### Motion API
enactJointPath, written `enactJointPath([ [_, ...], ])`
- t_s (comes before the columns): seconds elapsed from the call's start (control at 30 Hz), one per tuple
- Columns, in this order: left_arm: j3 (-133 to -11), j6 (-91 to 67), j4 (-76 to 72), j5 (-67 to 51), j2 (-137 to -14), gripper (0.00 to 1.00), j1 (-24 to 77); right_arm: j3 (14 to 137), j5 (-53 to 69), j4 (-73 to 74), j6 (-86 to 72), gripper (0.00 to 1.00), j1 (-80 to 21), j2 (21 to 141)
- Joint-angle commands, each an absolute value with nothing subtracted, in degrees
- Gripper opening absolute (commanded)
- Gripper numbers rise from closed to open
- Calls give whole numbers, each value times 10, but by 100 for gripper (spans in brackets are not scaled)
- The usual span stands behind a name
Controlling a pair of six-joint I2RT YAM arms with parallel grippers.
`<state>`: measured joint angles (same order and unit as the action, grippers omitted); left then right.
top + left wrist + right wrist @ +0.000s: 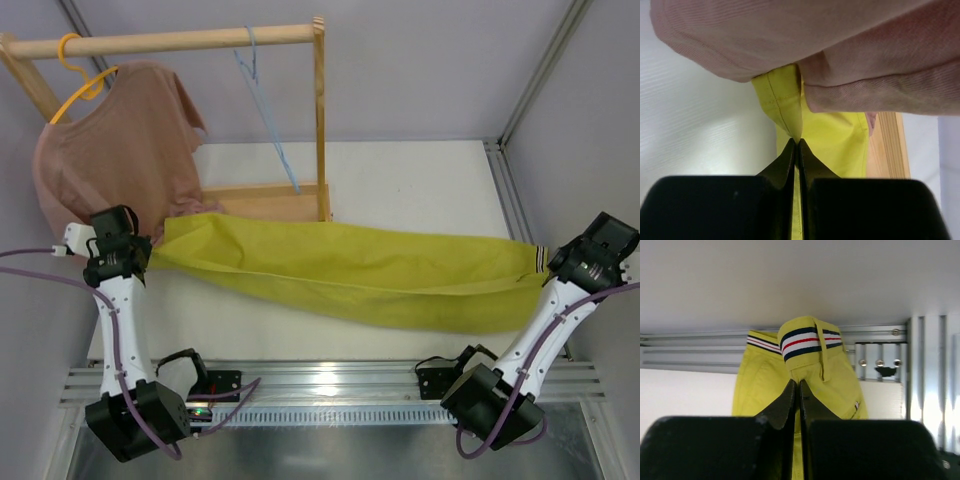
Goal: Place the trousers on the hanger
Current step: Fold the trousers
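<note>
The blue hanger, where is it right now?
In the top view, the hanger hangs empty on the wooden rail, right of the pink shirt and beyond the trousers stretched across the table.

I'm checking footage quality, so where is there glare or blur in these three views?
Top external: glare on the metal rail, trousers evenly lit. Left wrist: pink T-shirt slightly soft, close to the lens. Right wrist: waistband stripes crisp, bright reflection on the frame post.

Trousers span left to right between left gripper and right gripper, just near of rack. On rack rail: T-shirt far left, hanger right of it.
</note>
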<state>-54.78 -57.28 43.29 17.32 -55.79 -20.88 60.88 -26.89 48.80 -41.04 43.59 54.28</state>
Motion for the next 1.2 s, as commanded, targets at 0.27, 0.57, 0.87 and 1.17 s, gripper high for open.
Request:
enactJointPath([
  [0.27, -597, -624, 347, 150, -613, 0, -200, 500, -137, 253, -472, 4, 430, 507],
  [0.57, -628, -663, 332, 146, -650, 0, -200, 517, -145, 240, -473, 4, 430, 542],
  [0.87, -628, -693, 277, 113, -688, 1, -200, 489, -107, 185, -494, 4, 427, 540],
  [1.17, -626, -700, 198, 34, -745, 0, -200, 441, -38, 85, -507, 4, 425, 566],
])
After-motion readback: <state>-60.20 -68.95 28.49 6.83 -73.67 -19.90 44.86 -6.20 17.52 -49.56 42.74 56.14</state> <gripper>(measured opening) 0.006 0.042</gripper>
